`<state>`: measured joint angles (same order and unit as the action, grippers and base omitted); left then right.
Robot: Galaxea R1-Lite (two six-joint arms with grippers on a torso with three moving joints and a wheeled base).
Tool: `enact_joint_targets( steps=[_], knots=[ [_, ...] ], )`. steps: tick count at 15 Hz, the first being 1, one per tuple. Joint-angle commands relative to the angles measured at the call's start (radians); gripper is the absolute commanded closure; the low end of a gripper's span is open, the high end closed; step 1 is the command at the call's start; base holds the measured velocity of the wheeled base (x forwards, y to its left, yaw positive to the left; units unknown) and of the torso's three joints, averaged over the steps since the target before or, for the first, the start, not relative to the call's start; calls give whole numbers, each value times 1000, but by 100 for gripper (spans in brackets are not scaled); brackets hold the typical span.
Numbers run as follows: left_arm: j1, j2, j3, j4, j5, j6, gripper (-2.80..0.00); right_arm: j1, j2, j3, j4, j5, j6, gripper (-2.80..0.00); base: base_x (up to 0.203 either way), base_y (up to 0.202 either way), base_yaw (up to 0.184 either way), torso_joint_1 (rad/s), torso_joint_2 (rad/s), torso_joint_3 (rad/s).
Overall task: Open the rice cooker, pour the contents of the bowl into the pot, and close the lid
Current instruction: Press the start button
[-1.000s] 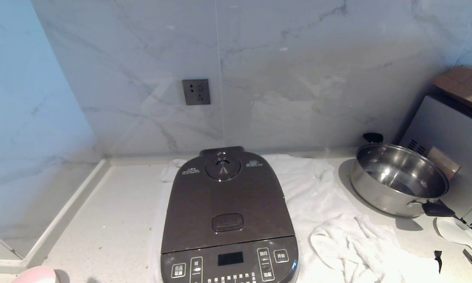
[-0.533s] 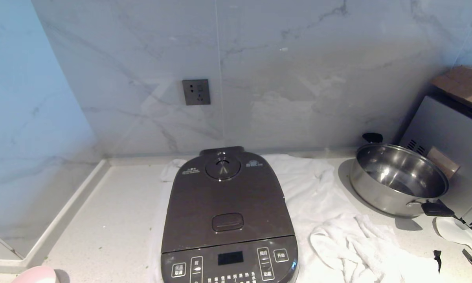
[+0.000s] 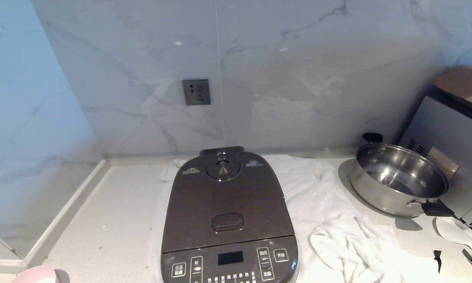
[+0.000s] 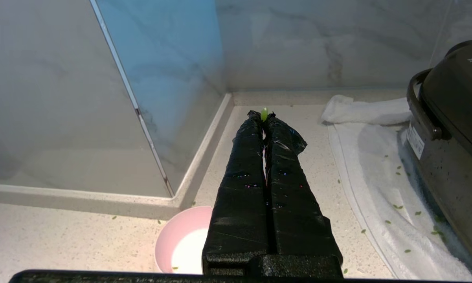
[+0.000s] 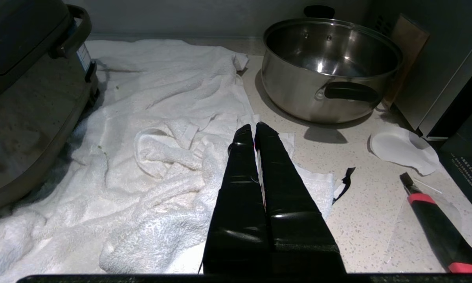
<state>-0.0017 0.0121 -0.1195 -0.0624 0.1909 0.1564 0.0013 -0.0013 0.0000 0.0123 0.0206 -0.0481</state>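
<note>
Head view: I see the rice cooker (image 3: 228, 220) centred on a white towel (image 3: 314, 188) that I take to steady it and catch spills; its lid (image 3: 224, 200) lies shut, so I judge the job essentially finished. A sliver of the bowl (image 3: 35, 275) shows at the near left corner of the tabletop (image 3: 114, 220). A steel pan (image 3: 399, 179) stands well apart at far right, obstructing nothing.

Left wrist view: my left gripper (image 4: 264, 115) hangs above the bowl (image 4: 180, 241), left of the cooker (image 4: 452, 149); its fingers (image 4: 243, 173) are clenched, one green scrap stuck at their tips. The bowl looks nearly emptied. Green bits (image 4: 397, 206) dot the towel (image 4: 377, 165).

Right wrist view: my right gripper (image 5: 254, 127), idle, hovers over the crumpled towel (image 5: 161, 149), fingers (image 5: 236, 177) pressed together on nothing. The pan (image 5: 330, 67) and a red-handled tool (image 5: 436, 224) lie right.
</note>
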Motion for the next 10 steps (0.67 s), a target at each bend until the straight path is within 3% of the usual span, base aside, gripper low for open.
enact_joint_targets(
  steps=[1, 5, 10],
  knots=[
    [2, -12, 15, -13, 1, -6, 0, 0, 0, 0, 0, 1, -1, 0, 0, 0, 0, 0, 0, 0],
    [1, -12, -3, -17, -23, -66, 0, 0, 0, 0, 0, 1, -1, 0, 0, 0, 0, 0, 0, 0],
    [2, -12, 11, -14, -149, -69, 0, 0, 1, 0, 0, 1, -1, 0, 0, 0, 0, 0, 0, 0]
  ],
)
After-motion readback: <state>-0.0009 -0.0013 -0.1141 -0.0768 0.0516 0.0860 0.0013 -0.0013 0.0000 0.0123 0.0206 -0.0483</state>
